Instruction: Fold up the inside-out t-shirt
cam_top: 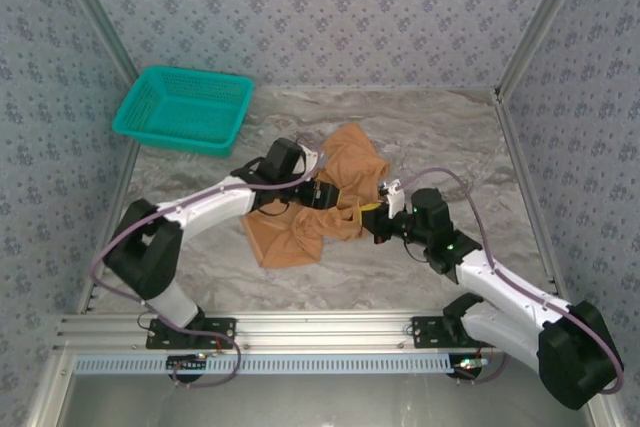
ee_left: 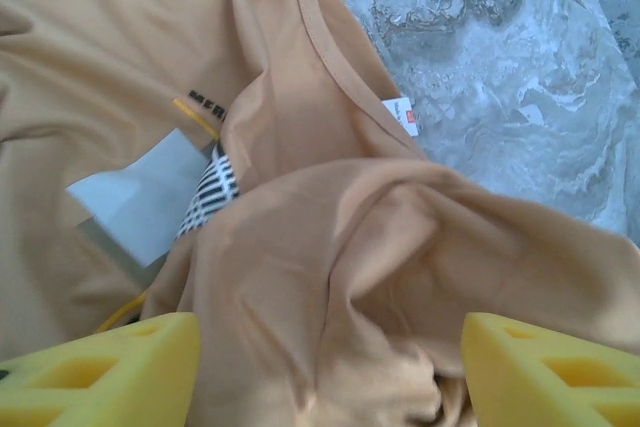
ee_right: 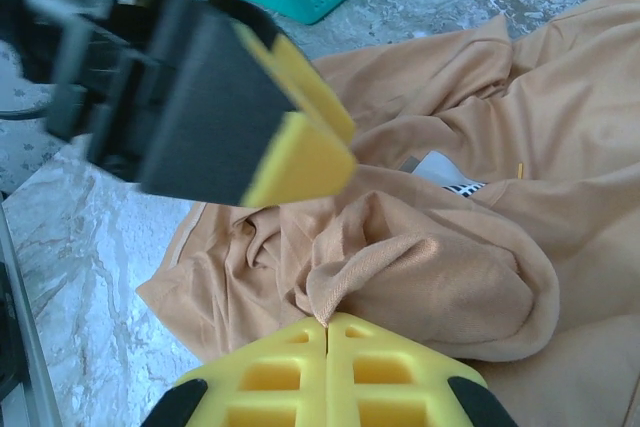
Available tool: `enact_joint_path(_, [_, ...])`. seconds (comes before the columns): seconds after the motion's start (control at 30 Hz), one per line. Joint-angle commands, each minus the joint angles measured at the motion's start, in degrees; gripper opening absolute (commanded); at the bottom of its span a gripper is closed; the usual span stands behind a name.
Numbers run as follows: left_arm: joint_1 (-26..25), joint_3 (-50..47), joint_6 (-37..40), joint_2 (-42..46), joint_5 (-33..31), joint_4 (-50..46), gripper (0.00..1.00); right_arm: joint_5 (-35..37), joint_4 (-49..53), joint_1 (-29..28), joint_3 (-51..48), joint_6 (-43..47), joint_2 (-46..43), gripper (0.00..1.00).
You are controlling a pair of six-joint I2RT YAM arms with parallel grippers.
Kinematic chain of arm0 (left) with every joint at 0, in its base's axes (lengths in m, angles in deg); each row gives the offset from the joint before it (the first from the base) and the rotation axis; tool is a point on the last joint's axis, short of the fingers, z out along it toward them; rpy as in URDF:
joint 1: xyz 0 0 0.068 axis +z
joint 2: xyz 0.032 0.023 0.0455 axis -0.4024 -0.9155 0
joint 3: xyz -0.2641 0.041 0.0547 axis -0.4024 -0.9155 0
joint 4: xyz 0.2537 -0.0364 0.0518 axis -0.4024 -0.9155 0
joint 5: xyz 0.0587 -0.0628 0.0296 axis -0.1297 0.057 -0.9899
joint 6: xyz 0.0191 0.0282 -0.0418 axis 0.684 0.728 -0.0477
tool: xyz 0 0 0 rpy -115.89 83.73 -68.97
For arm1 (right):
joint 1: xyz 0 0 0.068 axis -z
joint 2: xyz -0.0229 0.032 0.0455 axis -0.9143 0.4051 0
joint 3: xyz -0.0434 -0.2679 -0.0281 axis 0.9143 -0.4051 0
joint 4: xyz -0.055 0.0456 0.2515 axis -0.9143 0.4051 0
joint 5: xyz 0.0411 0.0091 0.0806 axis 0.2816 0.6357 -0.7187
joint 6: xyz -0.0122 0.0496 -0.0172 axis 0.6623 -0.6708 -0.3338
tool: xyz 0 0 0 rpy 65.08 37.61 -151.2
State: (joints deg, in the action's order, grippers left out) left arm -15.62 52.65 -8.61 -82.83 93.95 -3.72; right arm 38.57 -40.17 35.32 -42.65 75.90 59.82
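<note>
My right gripper [ee_right: 328,335] is pinched closed on a thin ridge of the inside-out t-shirt [cam_top: 300,232], which lies crumpled in the middle of the table [cam_top: 450,137] between my arms. My left gripper [ee_left: 330,357] hangs wide open over a bunched fold, gripping nothing. The cloth looks light, limp and wrinkle-prone (it would sag from any single pinch), so I judge the stitched collar [ee_left: 330,37] or a hem the surest hold.

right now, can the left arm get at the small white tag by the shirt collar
Probably yes: the left pincer is open just above the shirt, and the tag lies uncovered beside the collar, with nothing lying over it.
</note>
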Motion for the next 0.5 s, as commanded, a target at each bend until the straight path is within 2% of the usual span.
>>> enact_joint_path(0.0, [-0.9,5.5,1.0,-3.7,4.8,-3.4,0.60,1.7,-0.2,-0.4,-0.6,1.4,-1.9,0.00])
enact_joint_path(0.23, [-1.1,8.9,1.5,-9.8,12.1,-5.1,0.36,2.9,1.1,-0.5,-0.6,2.1,-3.2,0.00])
enact_joint_path(0.27, [-1.1,9.4,1.5,-10.4,12.5,-5.5,0.30,3.0,1.1,-0.5,-0.7,2.1,-3.3,0.00])
enact_joint_path(0.37, [-0.4,11.2,1.7,-10.8,12.5,-6.5,0.01,4.7,2.3,-0.5,-1.0,2.1,-4.5,0.00])
enact_joint_path(0.47, [2.3,7.2,-1.2,-3.1,13.5,2.9,0.00,11.5,6.3,-1.0,-2.7,0.2,-8.1,0.00])
